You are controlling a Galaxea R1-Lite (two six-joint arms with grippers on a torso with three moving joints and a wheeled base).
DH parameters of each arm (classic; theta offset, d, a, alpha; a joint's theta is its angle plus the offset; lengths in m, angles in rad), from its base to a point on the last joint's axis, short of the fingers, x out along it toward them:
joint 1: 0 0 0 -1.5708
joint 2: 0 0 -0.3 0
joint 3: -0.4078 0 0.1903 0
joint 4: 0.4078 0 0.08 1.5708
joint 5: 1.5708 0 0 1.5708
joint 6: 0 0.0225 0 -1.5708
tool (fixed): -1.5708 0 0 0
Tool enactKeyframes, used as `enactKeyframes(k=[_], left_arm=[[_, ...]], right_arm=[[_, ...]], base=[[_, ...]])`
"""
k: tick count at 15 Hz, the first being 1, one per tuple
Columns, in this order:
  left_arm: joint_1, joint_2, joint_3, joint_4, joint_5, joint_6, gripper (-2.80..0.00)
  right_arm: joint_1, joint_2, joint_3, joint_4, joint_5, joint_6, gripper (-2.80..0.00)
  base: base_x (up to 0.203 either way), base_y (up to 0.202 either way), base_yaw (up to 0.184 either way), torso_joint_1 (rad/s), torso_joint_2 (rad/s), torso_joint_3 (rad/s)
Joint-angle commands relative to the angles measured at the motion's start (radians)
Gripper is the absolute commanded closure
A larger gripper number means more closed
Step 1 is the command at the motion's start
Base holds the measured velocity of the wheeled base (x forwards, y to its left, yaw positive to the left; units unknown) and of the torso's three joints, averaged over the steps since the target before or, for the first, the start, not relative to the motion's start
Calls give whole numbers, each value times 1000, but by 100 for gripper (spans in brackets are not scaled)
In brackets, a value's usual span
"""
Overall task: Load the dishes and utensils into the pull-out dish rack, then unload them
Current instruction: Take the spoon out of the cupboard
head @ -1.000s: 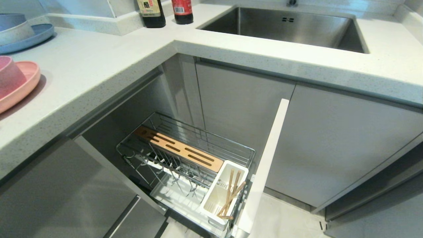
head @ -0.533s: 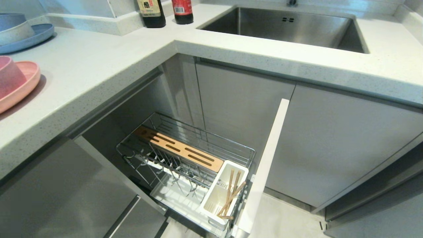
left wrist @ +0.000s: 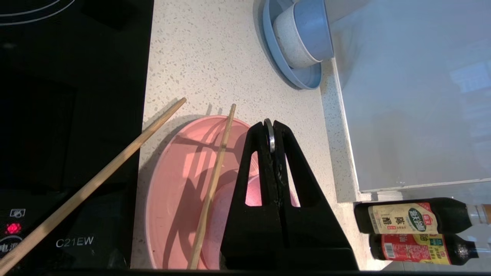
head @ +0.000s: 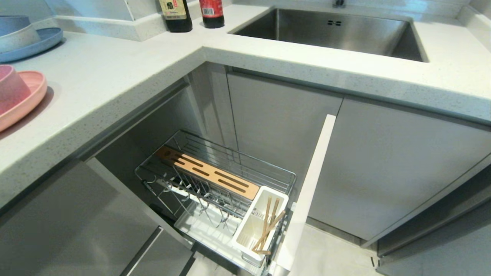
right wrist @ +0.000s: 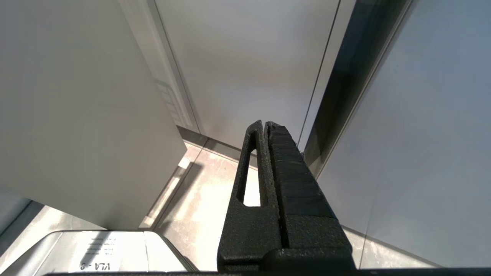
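At the far left of the pale speckled stone worktop [head: 115, 76] sits the matte pink plate [head: 32, 101], round and shallow, with the small pink bowl [head: 10, 88] standing in it. The left claw [left wrist: 270, 126] hangs over these dishes. Its two black wedge-shaped fingers are pressed narrow on the metal spoon [left wrist: 271, 136], of which only a thin shiny edge shows between the tips.

Two slim wooden sticks [left wrist: 213, 180] lie loose here. One crosses the plate's rim; the other slants over the edge of the glossy black hob [left wrist: 69, 96] beside the plate.

Behind the pink dishes a blue plate [head: 44, 44] carries two stacked bowls [head: 15, 36], blue and whitish. Further right, two dark bottles [head: 176, 15] with printed labels stand at the worktop's back corner, next to the brushed steel sink [head: 337, 34].

Below the worktop the pull-out dish rack [head: 234, 155] is drawn out, a chrome wire basket. A slotted strip of light wood [head: 207, 172] runs along it, rows of upright wire prongs [head: 199, 195] stand beside that, and a white drip tray [head: 199, 230] lies underneath. At the rack's front end the white rectangular utensil cup [head: 245, 234] holds the chopsticks [head: 268, 226], leaning crossed against each other.

The cabinet's flat white front panel [head: 307, 191] stands edge-on just right of the rack. The right claw [right wrist: 264, 124] hangs low before smooth grey cabinet doors and above the floor, its ribbed black fingers shut together on nothing.
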Motion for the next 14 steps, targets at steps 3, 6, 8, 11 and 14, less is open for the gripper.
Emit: enactKeyframes(k=[3,6,8,11,14], left_arm=[[2,2,6,-11,-2,-7,0],[2,9,17,-22,-2,-7,0],[2,21,41,-57,-2,-7,0],[1,40,59,-69,-16,-9,0],[1,43,76,-62,-88,-9,0]], right_arm=[[0,0,2,-1,0,0,0],[1,0,2,-1,0,0,0],[0,0,2,-1,1,0,0],[0,0,2,-1,1,0,0],[0,0,2,-1,0,0,0]], base=[[0,0,0,0,0,0],[0,0,0,0,0,0],[0,0,0,0,0,0],[0,0,0,0,0,0],[0,0,0,0,0,0]])
